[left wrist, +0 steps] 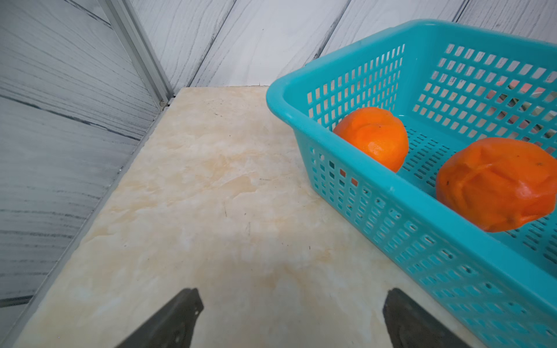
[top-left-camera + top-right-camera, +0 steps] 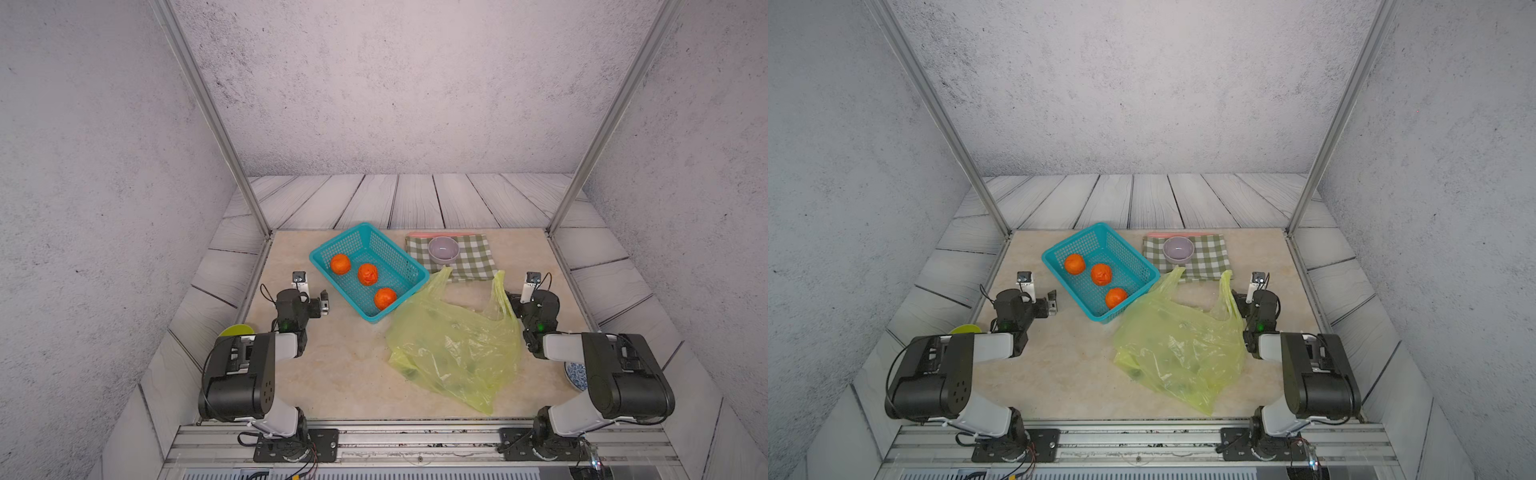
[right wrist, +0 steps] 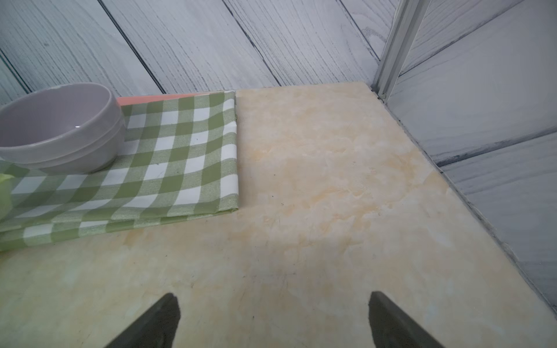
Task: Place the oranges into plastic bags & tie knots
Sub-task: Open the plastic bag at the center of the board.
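Left gripper (image 1: 292,298) sits just left of the teal basket (image 2: 376,319), fingers spread wide and holding nothing, with bare table (image 2: 332,374) ahead of it out to the left wall. All three oranges (image 2: 368,274) are in a row in the basket. The yellow-green bag (image 2: 453,345) lies crumpled on the right, touching the basket's near-right corner, with its handles loose. Right gripper (image 3: 274,301) is just past the bag's right handle, also wide apart and empty, with clear table up to the right wall.

There were three oranges (image 2: 368,274), one teal basket (image 2: 388,251), one yellow-green plastic bag (image 2: 453,345), one checked cloth (image 2: 473,257), one grey bowl (image 2: 444,259), one blue-patterned dish (image 2: 575,372).
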Controlling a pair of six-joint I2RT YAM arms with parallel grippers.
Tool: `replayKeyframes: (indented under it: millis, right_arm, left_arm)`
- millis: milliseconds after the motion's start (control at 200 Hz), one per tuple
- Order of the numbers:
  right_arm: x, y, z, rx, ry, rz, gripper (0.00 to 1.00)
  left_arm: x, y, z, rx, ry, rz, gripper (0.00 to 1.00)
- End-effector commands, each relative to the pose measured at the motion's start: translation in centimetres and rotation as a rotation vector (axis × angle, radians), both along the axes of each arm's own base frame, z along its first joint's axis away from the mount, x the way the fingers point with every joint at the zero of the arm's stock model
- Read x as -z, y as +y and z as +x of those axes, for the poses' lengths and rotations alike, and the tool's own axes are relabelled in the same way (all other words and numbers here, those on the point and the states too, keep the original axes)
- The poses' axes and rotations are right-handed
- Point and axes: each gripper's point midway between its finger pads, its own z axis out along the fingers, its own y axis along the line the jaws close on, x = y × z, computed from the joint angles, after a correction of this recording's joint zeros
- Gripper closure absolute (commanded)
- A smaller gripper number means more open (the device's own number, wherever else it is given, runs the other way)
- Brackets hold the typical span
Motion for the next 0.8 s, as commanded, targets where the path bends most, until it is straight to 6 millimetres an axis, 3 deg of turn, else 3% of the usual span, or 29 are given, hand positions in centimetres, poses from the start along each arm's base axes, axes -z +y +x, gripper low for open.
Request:
replayKeyframes:
  millis: [0, 696, 796]
  right_arm:
    - [-0.2, 0.0, 0.4, 0.004, 0.002, -0.006, 0.01]
    - [-0.3, 0.1, 0.3, 0.002, -0.002, -0.007, 0.01]
    - [-1.6, -1.1, 0.2, 0.078, 0.051, 0.005, 0.01]
  left_arm:
    - [-0.8, 0.0, 0.4, 0.002, -0.019, -0.009, 0.00]
    - [-1.0, 0.1, 0.4, -0.002, -0.025, -0.008, 0.00]
    - [-2.0, 2.3, 0.3, -0.143, -0.047, -0.017, 0.00]
